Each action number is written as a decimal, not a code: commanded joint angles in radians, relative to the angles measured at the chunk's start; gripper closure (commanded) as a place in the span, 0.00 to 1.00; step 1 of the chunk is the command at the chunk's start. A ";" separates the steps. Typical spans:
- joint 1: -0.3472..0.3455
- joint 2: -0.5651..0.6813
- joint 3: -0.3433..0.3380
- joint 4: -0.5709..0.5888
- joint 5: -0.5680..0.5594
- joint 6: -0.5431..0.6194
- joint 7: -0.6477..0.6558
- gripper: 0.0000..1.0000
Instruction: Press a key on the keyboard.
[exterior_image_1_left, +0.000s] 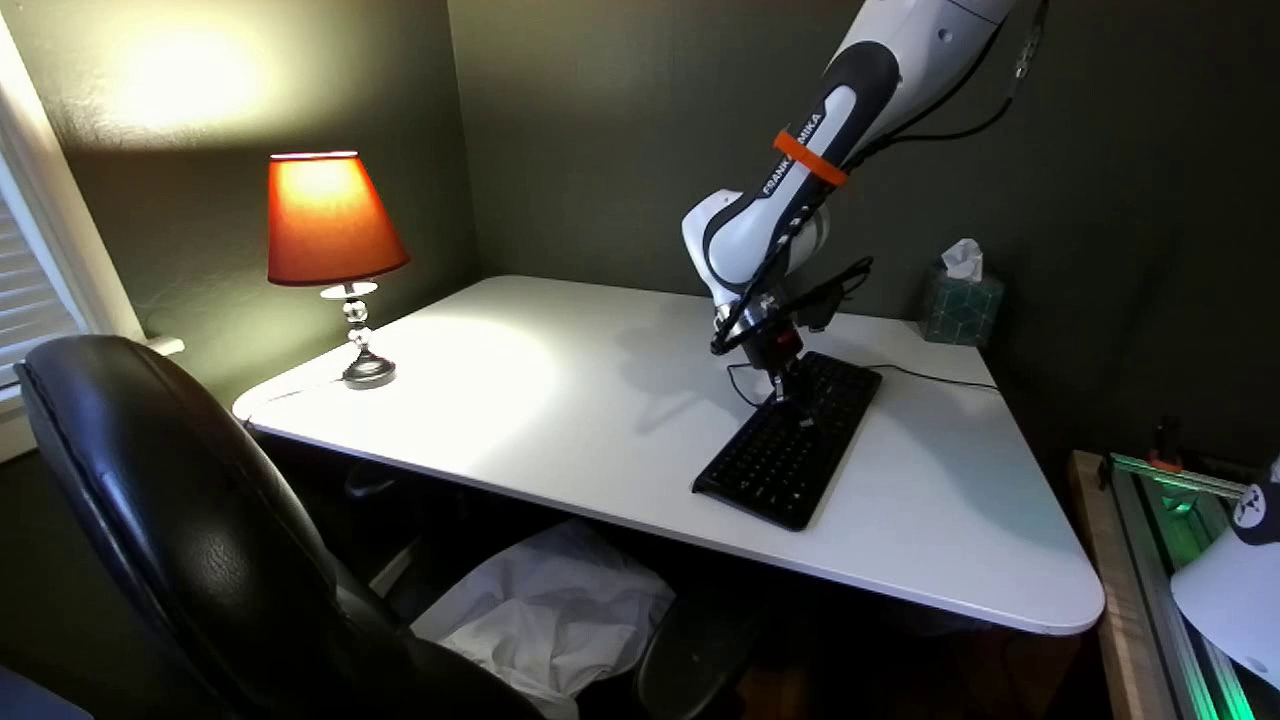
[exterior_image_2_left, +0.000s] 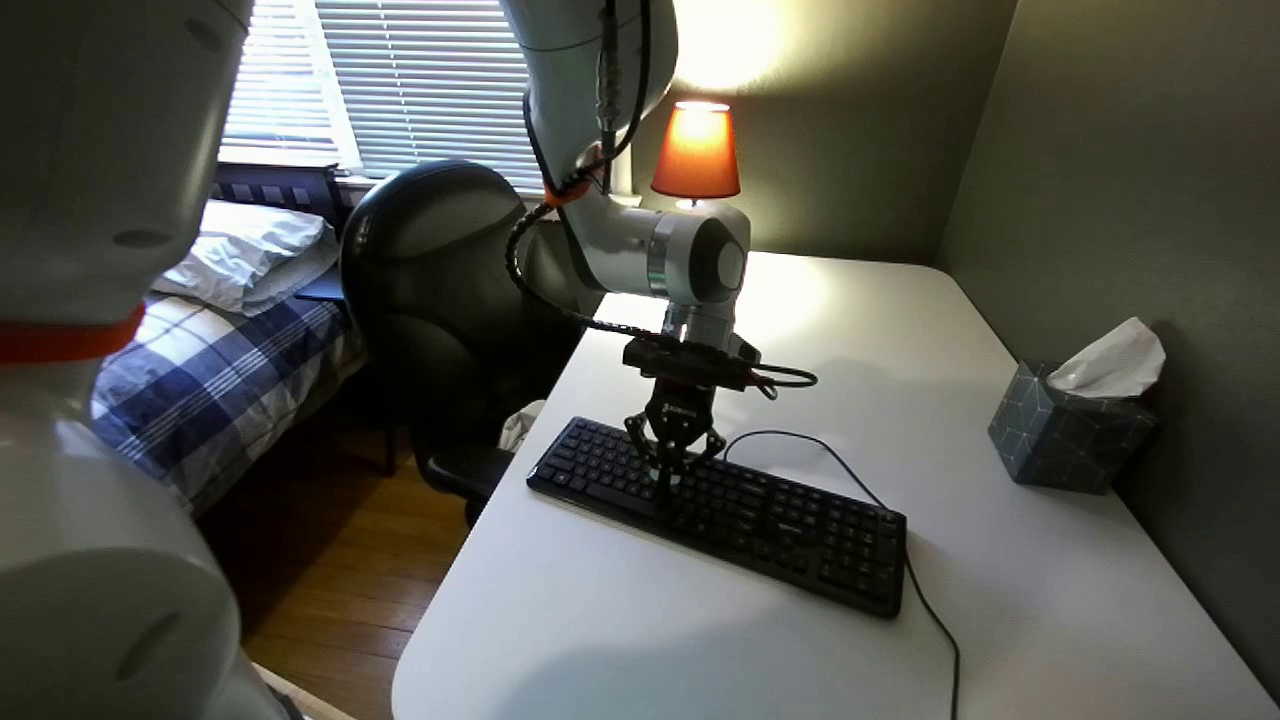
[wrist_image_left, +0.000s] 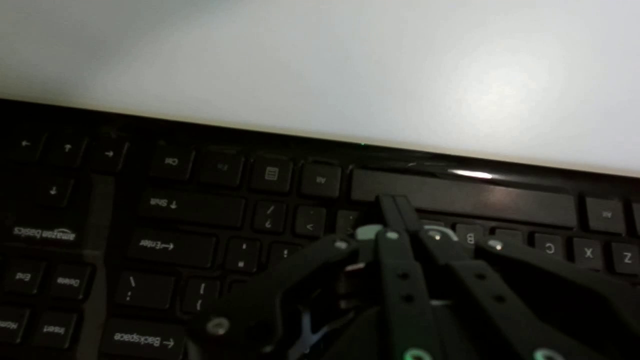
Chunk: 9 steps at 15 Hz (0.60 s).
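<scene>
The flat black keyboard (exterior_image_1_left: 775, 465) lies on the white desk, and it shows in both exterior views (exterior_image_2_left: 820, 535). Its thin dark cable (exterior_image_2_left: 935, 610) runs off across the desk. My gripper (exterior_image_2_left: 664, 488) points down over the keyboard's middle part. In the wrist view the gripper (wrist_image_left: 394, 200) is shut, its two fingertips pressed together with nothing between them. The tips overlap the edge of the space bar (wrist_image_left: 465, 197) near the right Alt key (wrist_image_left: 321, 179). The letter keys under the fingers are hidden. I cannot tell whether the tips touch a key.
The white desk (exterior_image_1_left: 560, 390) carries a lamp with an orange shade (exterior_image_1_left: 335, 225) and a tissue box (exterior_image_2_left: 1065, 430) by the wall. A black office chair (exterior_image_1_left: 190, 520) stands at the desk's edge. A bed (exterior_image_2_left: 240, 350) is beyond it.
</scene>
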<state>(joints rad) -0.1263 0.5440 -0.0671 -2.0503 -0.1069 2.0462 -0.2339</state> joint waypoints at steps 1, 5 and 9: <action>-0.003 0.010 0.008 0.000 0.005 0.017 0.010 1.00; -0.001 -0.020 0.007 -0.027 -0.001 0.028 0.007 1.00; 0.002 -0.046 0.005 -0.050 -0.004 0.049 0.014 1.00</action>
<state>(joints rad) -0.1251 0.5346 -0.0658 -2.0550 -0.1072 2.0584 -0.2339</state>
